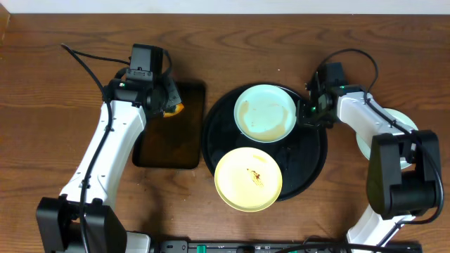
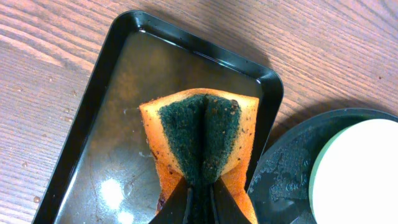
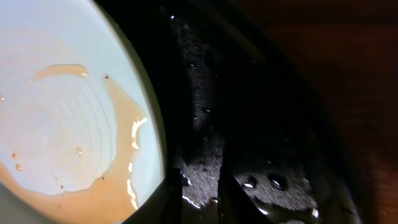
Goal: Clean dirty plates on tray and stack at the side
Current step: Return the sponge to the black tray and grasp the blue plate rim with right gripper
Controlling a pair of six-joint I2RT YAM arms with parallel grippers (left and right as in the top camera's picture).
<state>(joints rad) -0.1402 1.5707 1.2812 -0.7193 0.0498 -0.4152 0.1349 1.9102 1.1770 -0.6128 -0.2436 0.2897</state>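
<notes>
A pale blue plate [image 1: 265,112] smeared with brown liquid lies at the back of the round black tray [image 1: 309,158]. In front of it on that tray is a pale yellow plate [image 1: 247,179] with brown specks. My right gripper [image 1: 308,112] hovers at the blue plate's right rim. In the right wrist view this gripper [image 3: 202,196] is slightly open over the wet tray [image 3: 261,124], beside the plate [image 3: 62,124], holding nothing. My left gripper [image 1: 171,107] is shut on an orange and green sponge [image 2: 199,124], which folds between the fingers [image 2: 200,199].
The sponge hangs over a rectangular black tray [image 2: 93,93] holding shallow liquid, left of the round tray [image 2: 286,168]. Another pale plate [image 1: 402,119] lies on the wooden table at the right, partly under my right arm. A pale plate edge [image 2: 360,174] shows in the left wrist view.
</notes>
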